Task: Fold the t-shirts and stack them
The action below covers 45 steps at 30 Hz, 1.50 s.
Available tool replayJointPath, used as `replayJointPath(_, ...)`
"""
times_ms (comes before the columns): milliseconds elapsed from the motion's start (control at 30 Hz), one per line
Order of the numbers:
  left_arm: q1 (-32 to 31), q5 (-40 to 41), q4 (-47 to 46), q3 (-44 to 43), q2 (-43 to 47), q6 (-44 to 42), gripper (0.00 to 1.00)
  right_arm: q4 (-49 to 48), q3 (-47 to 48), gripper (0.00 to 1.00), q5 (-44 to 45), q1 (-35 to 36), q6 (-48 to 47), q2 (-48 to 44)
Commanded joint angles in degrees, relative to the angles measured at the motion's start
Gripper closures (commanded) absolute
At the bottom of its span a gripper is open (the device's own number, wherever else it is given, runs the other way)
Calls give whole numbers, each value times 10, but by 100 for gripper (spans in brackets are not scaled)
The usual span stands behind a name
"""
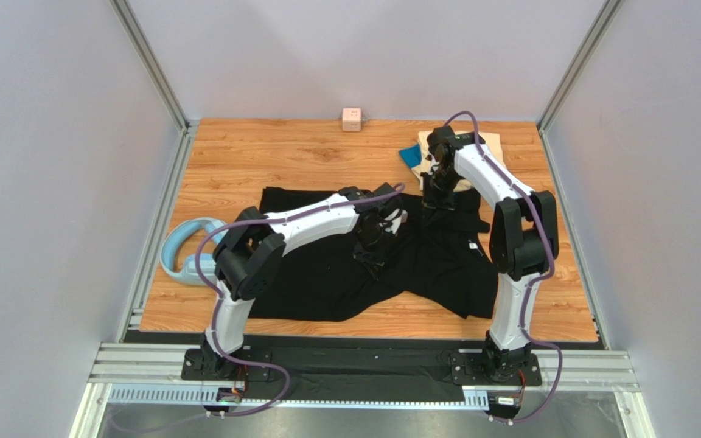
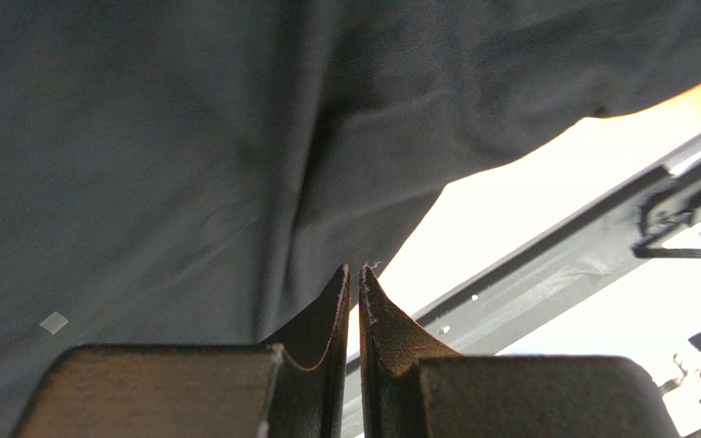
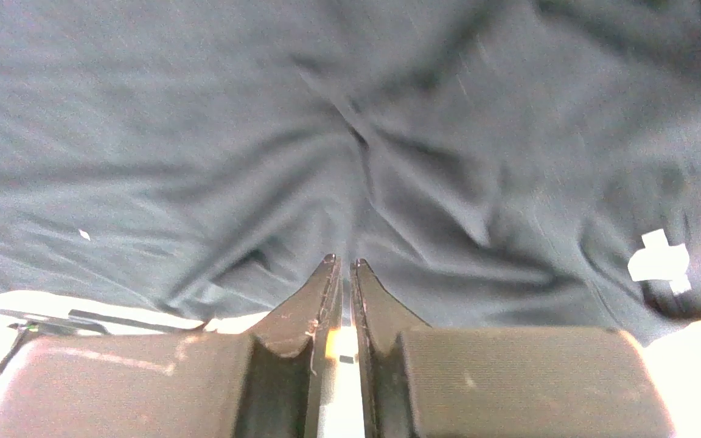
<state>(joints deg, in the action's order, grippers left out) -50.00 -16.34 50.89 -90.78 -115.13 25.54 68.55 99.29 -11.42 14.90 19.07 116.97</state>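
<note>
The black shirt [image 1: 318, 278] sprawls mid-tabletop [image 1: 263, 155], its long axis running left to right. I have both hands just above its upper middle: left hand [image 1: 372, 245] lower, right hand [image 1: 435, 212] near the upper edge. Each is barely parted, pinching nothing.

Bare tabletop [image 1: 263, 155] beyond black t-shirt [image 1: 327, 278] (cube [image 1: 351, 119] rearmost)

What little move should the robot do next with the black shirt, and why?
Probably lift both clear: the left end effector and right end effector sit barely parted, holding nothing, over the black shirt, which lies rumpled.
</note>
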Motion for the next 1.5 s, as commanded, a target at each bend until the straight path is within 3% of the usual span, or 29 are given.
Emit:
replayJointPath(0,-31,-32,-30,-17,-37,1,88,-14,-94,87,41,-3,-7,-64)
replayJointPath(267,-58,-33,-40,-19,-98,12,92,-45,-221,88,32,-3,1,-80)
replayJointPath(333,-61,-28,-40,0,-98,15,97,-58,-236,91,37,-3,-1,-61)
replayJointPath(433,-62,-22,-45,30,-89,14,100,-62,-234,100,46,-3,-4,-29)
replayJointPath(1067,-88,-62,-22,221,80,-40,100,-64,-147,100,83,-11,8,64)
replayJointPath(1200,-88,-45,3,190,98,-49,100,-65,-146,95,78,-17,7,56)
replayJointPath(1333,-88,-12,46,113,114,-61,91,-71,-143,93,77,-19,9,9)
replayJointPath(1467,-88,-28,68,23,91,-72,81,-58,-134,89,93,-19,14,-66)
